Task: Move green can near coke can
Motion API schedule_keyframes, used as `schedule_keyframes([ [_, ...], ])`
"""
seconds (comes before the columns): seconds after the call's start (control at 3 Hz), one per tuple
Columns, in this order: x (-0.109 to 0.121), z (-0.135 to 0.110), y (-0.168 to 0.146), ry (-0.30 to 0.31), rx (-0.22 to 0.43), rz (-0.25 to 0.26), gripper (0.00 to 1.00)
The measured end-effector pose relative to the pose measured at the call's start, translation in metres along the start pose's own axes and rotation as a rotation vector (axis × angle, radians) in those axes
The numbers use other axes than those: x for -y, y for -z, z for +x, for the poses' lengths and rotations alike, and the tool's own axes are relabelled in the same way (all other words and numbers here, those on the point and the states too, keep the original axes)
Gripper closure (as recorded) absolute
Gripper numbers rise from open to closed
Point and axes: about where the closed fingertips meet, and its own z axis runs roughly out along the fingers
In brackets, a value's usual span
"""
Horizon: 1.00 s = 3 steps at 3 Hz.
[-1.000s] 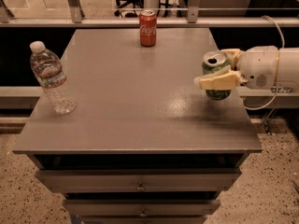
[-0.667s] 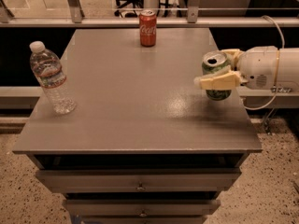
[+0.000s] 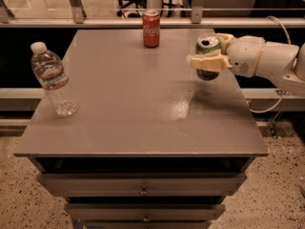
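In the camera view you are looking at a flat grey table (image 3: 133, 94) with a smooth, faintly glossy top that shows a pale sheen near its middle; under its near edge run grey drawer fronts (image 3: 143, 185) with small knobs. At the far edge, about midway across, stands the red aluminium coke can (image 3: 151, 28), upright, with white script on its side and a silver top. On the left side stands a clear, ribbed plastic water bottle (image 3: 53, 80) with a white cap and a light label. Your white, smooth-shelled arm (image 3: 267, 58) reaches in from the right, and its gripper (image 3: 206, 49) sits over the right part of the table. The gripper is closed around the green aluminium can (image 3: 208, 73), with one cream finger (image 3: 206, 62) lying across the can's near side and the other behind it. The green can is upright with its silver top and opening visible, and it seems to hang just clear of the tabletop with a soft shadow below it. It is well apart from the coke can, to that can's right and nearer you. Compared with a second ago, the green can and gripper are higher and farther toward the far left, a little closer to the coke can. The coke can and the bottle have not shifted.
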Motion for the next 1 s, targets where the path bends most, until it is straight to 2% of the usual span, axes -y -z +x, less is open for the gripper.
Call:
schedule_keyframes([
  [0.33,0.043,-0.012,-0.044,0.028,0.083,0.047,1.00],
  [0.67,0.076,-0.021,-0.091,0.032,0.112,0.076,1.00],
  [1.0,0.093,-0.015,-0.132,-0.011,0.117,0.078,1.00],
])
